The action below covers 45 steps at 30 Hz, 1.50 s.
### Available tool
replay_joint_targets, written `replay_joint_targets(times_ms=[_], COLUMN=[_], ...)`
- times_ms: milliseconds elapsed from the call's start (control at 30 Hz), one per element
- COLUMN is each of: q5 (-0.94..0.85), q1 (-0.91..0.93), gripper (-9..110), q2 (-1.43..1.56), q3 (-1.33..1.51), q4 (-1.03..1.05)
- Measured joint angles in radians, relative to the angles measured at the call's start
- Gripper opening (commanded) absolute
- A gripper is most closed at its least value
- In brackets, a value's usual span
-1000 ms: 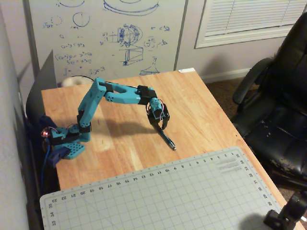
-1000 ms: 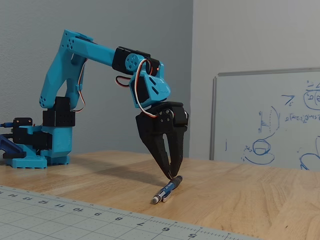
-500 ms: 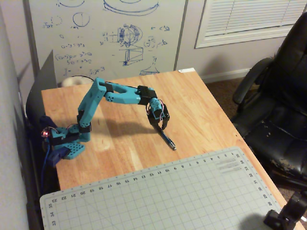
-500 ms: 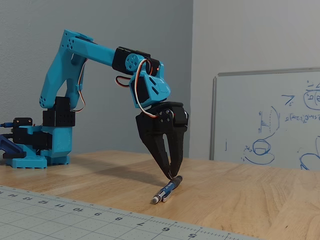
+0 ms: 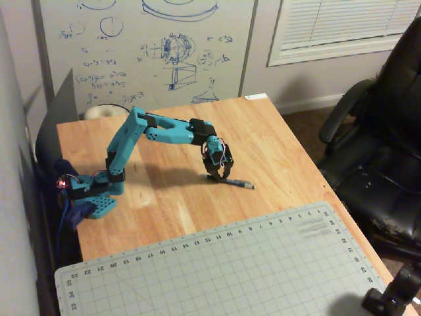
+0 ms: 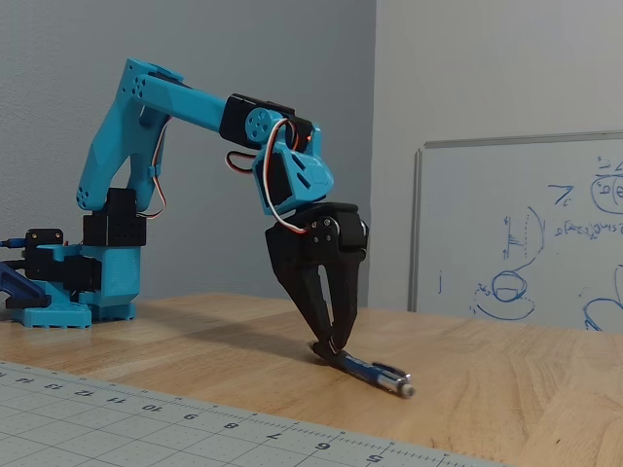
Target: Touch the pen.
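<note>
1. Task judged essentially done: tips of the black two-finger hand (image 6: 334,350) on the turquoise arm pressed down onto the slim dark blue-black pen with a small silvery end (image 6: 368,370), touching its back end in the low fixed view.
2. Fingers drawn nearly together at the tips, with only a narrow gap higher up; closed or almost so, pinching nothing, merely bearing on the pen.
3. Pen lying flat on the bare light wooden bench (image 5: 276,158), just off the far edge of the grey gridded cutting mat (image 5: 217,270), at about 4 o'clock from the hand (image 5: 217,176) in the high fixed view, silvery end pointing toward 4 o'clock.
4. Nothing obvious left beyond lifting off, judging by the contact.
5. Changed against half a second ago: pen (image 5: 238,182) swung round under the tips, silvery end then toward 5 o'clock in the high view, now nearer 4; in the low view, tip flipped from lower left of the hand to lower right.
6. Hand itself shifted only slightly, wrist a touch lower.
</note>
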Motion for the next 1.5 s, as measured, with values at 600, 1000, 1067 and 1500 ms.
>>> replay_joint_targets(times_ms=[600, 1000, 1067, 1500], q5=[0.0, 0.0, 0.0, 0.0], q1=[-0.002, -0.002, -0.002, 0.015], gripper=[0, 0, 1, 1], q2=[0.0, 0.0, 0.0, -0.015], q3=[0.0, 0.0, 0.0, 0.0], q4=[0.008, 0.008, 0.008, 0.008])
